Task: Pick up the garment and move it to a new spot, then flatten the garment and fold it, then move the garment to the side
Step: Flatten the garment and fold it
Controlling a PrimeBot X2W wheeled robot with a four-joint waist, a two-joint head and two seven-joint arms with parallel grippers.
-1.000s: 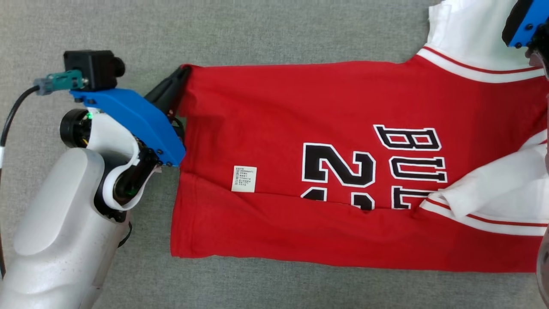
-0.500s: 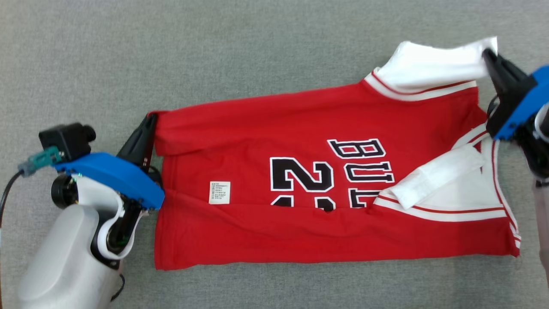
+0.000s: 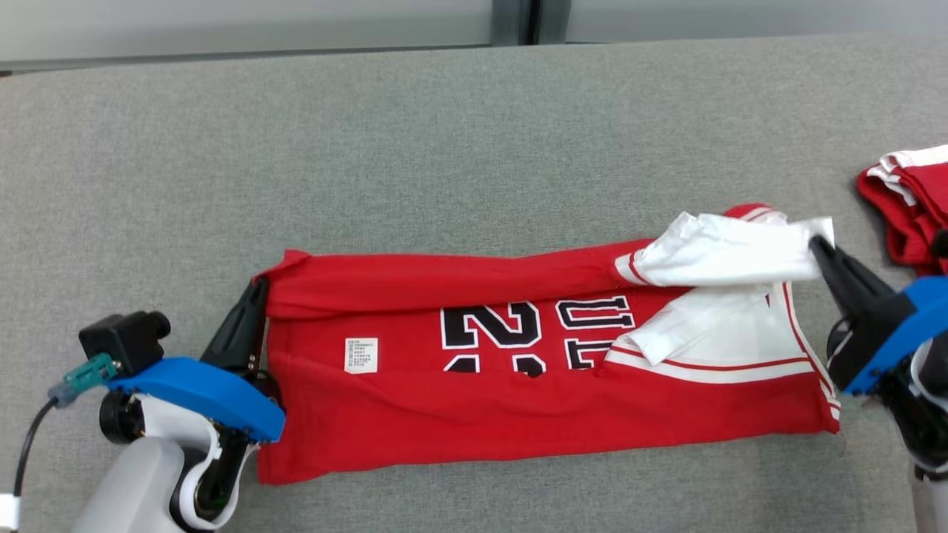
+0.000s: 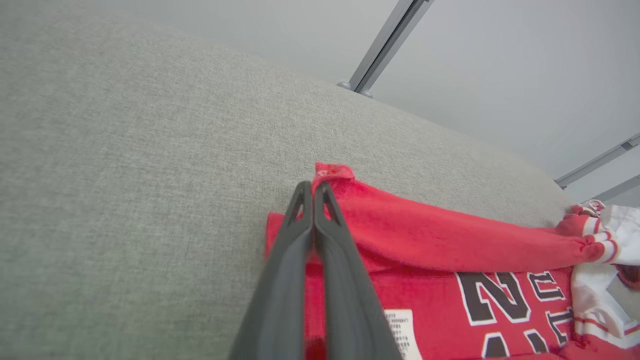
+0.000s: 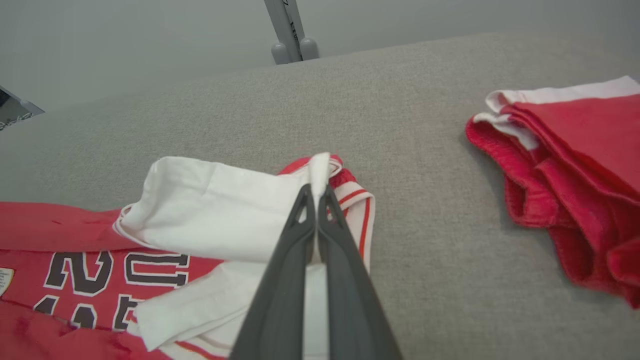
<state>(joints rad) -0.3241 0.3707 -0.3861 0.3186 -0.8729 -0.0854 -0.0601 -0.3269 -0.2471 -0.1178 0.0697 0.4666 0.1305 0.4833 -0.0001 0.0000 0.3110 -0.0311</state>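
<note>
Pinching the upper long edge of the red shirt (image 3: 518,422) at both ends, left jaws on the hem corner at centre left, right jaws on the white sleeve (image 3: 729,248) at right, long axis left-right across the grey surface (image 3: 444,148) mid-frame.
</note>
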